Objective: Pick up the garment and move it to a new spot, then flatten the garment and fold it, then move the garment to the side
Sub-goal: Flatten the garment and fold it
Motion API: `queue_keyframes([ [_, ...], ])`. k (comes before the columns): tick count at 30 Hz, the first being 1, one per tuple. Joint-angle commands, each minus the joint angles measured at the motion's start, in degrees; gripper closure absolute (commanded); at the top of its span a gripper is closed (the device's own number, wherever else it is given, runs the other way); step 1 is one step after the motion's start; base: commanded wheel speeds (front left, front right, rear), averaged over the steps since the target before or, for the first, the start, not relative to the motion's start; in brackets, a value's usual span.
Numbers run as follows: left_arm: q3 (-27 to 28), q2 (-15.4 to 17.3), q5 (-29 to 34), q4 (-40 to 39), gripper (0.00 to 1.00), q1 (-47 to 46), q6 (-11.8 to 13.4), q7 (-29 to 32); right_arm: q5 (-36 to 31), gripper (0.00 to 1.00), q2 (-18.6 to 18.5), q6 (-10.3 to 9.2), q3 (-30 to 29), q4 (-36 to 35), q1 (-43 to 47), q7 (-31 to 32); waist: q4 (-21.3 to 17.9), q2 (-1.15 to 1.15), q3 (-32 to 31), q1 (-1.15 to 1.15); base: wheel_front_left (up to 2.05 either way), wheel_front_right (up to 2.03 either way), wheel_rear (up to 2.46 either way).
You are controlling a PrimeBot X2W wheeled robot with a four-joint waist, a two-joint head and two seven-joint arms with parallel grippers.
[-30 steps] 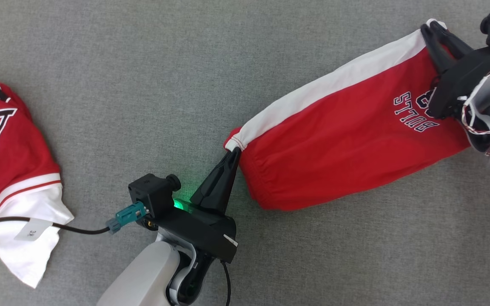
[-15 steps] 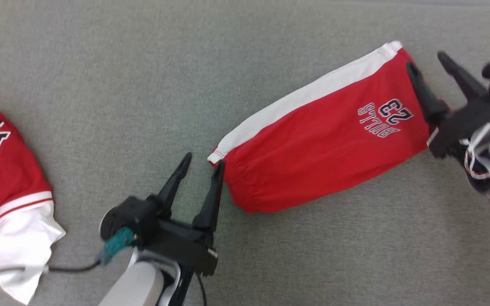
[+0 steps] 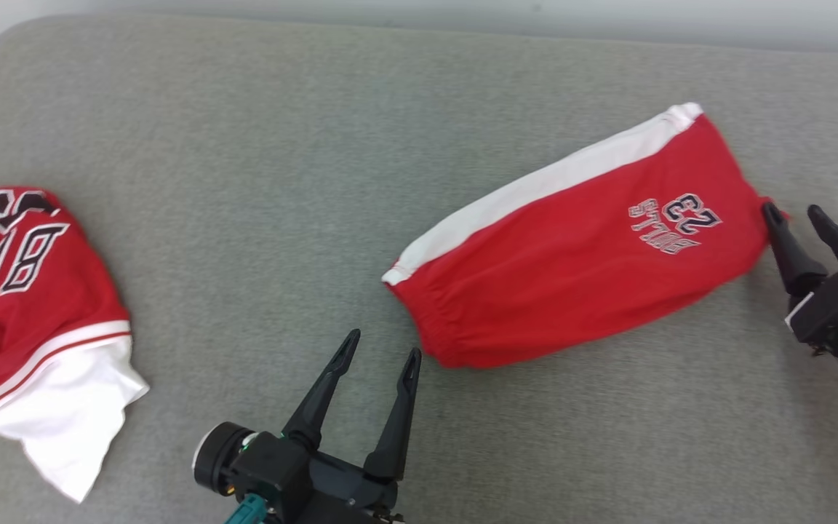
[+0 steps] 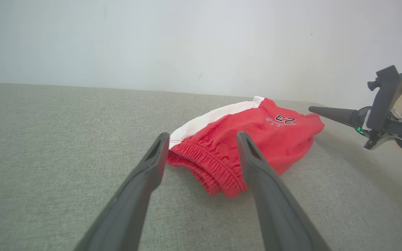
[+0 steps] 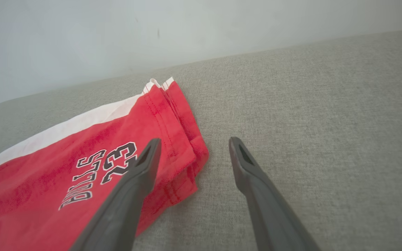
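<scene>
my left pincer stands with its two dark fingers spread apart and nothing between them, low over the grey cushion. its tips point at the gathered waistband of the red shorts and stop just short of the cloth. my right pincer is spread wide and empty too, at the opposite end of the shorts. one fingertip sits right at the hem edge, and from the head view i cannot tell whether it brushes the fabric. in my right wrist view that finger crosses in front of the red cloth beside the lettering while the other is over bare cushion. the shorts lie flat on the cushion between my two pincers, slanting from near my left one up and away toward my right side. a white stripe runs along their far edge, and the lettering "bulls 23" sits near the hem end. at the hem several layers of cloth lie stacked on one another. well apart on my left, a red and white jersey lies crumpled near the cushion's rounded end. a pale wall rises behind the cushion.
</scene>
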Motion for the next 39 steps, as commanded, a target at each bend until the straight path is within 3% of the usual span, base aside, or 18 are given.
queue_keyframes([
  [1, 0.24, -0.61, 0.54, -0.14, 0.0, 0.46, -0.43, -0.19, 0.81, 0.0, -0.49, -0.13, -0.16, 0.69, 0.23, 0.4, 2.66, 0.0, 0.99, 0.01, 0.0, 0.0, 0.0],
  [11, 1.05, -2.98, 3.0, 1.28, 0.0, 1.05, -2.47, -0.19, 5.14, 0.0, 1.07, -0.13, -1.0, 7.25, 0.55, 3.74, 7.02, 0.0, 1.33, 0.01, 0.0, 0.0, 0.0],
  [12, 1.3, -3.05, 3.07, 1.37, 0.0, 1.14, -2.7, -0.2, 5.19, 0.33, 1.3, -0.13, -0.86, 7.44, 0.6, 3.85, 7.08, 0.0, 1.26, 0.01, 0.0, 0.0, 0.0],
  [13, 1.55, -3.15, 3.28, 1.48, 0.0, 1.27, -2.89, -0.19, 5.13, 0.79, 1.57, -0.13, -0.68, 7.58, 0.73, 3.86, 7.08, 0.0, 1.11, 0.01, 0.0, 0.0, 0.0],
  [14, 1.71, -3.27, 3.44, 1.54, 0.0, 1.37, -2.87, -0.19, 5.27, 1.0, 1.9, -0.13, -0.46, 7.49, 0.97, 3.9, 7.01, 0.0, 0.95, 0.01, 0.0, 0.0, 0.0],
  [29, 4.21, -3.4, 5.11, 1.86, 0.0, 4.22, -3.23, -0.19, 10.17, 1.0, 1.73, -0.13, -6.07, 2.13, 9.39, -1.92, 0.17, 0.0, -3.53, 0.01, 0.0, 0.0, 0.0],
  [39, 4.45, -2.22, 5.72, 1.47, 0.0, 5.84, -3.42, -0.19, 5.54, 1.0, 3.36, -0.13, -18.13, -1.51, 18.64, -2.1, -4.64, 0.0, -5.11, 0.01, 0.0, 0.0, 0.0],
])
